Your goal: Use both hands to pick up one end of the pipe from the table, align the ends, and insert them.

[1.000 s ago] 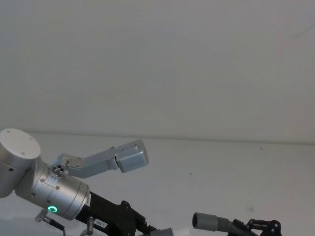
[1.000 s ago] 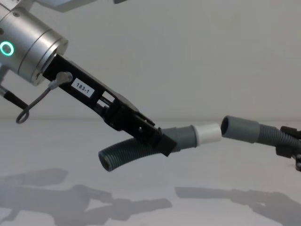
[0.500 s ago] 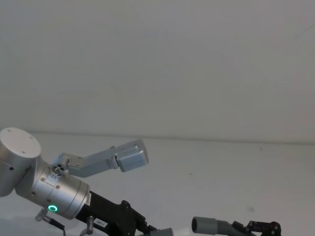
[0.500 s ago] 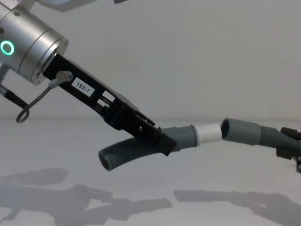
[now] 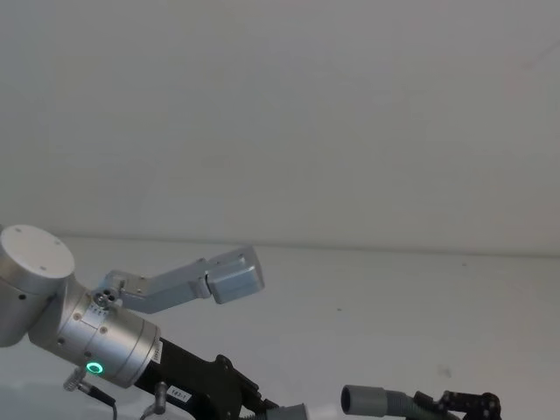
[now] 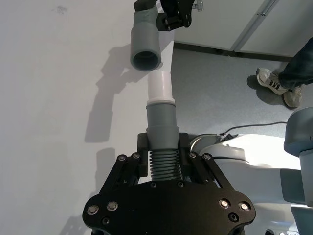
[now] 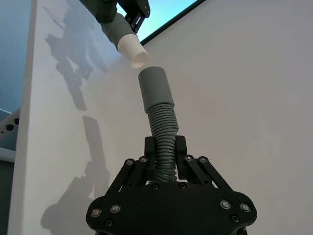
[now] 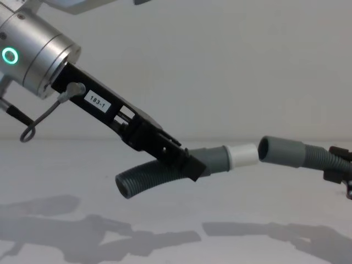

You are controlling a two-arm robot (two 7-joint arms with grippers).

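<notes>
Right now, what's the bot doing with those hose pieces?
The left gripper holds the dark grey corrugated hose piece with the narrow white tip. The right gripper holds the other grey corrugated piece with the wide hollow cuff. Both are lifted above the plain white table. The white tip sits just short of the cuff's mouth, roughly lined up, not yet inserted.

Cropping the right end effector (image 8: 336,169) at the chest view's right edge. Cropping the left end effector (image 5: 259,406), the white-tipped hose piece (image 5: 294,411) and the hollow-cuffed hose piece (image 5: 372,401) at the head view's bottom edge. Masking each piece's rear corrugation behind the end effector bodies in the wrist views.
</notes>
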